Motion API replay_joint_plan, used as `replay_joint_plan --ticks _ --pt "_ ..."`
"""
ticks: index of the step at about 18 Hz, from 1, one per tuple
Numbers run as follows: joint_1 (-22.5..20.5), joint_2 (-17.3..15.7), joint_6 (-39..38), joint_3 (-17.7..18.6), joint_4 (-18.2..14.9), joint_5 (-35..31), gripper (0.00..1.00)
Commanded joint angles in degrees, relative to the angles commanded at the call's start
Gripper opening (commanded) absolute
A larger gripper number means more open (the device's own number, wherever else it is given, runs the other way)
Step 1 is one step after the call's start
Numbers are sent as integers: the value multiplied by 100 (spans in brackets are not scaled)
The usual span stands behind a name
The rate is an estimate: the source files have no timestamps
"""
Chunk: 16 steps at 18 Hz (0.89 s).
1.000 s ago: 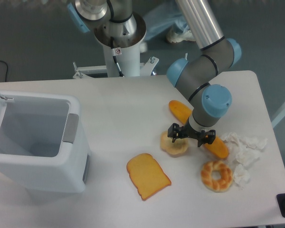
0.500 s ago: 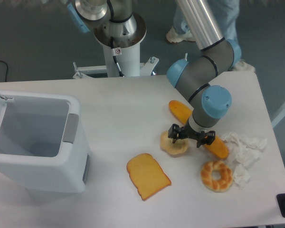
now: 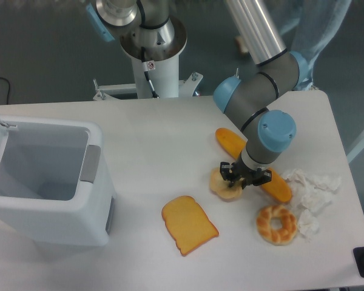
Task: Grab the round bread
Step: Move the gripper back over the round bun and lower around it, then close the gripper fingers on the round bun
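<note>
On the white counter (image 3: 170, 139), a white open-topped plastic bin (image 3: 45, 176) stands at the far left and an orange square toast slice (image 3: 188, 225) lies flat near the middle. Just right of it sits the small pale beige round bread (image 3: 225, 185), which the black two-finger tool (image 3: 244, 176) grips by its right edge from above, the jaws drawn in narrow on it, apparently ready to lift. A long orange loaf (image 3: 252, 163) runs under the arm, and a golden braided ring pastry (image 3: 276, 224) lies beside crumpled white paper (image 3: 312, 188), both outside the grasp.
</note>
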<state>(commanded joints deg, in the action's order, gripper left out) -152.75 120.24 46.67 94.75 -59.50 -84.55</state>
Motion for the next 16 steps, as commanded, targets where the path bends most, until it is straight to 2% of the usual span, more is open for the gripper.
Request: replay_joint_plan --ticks 7,16 --pt "158 -79 9 -114 -17 -44 33" --pt "324 -729 299 -281 -62 -132 33"
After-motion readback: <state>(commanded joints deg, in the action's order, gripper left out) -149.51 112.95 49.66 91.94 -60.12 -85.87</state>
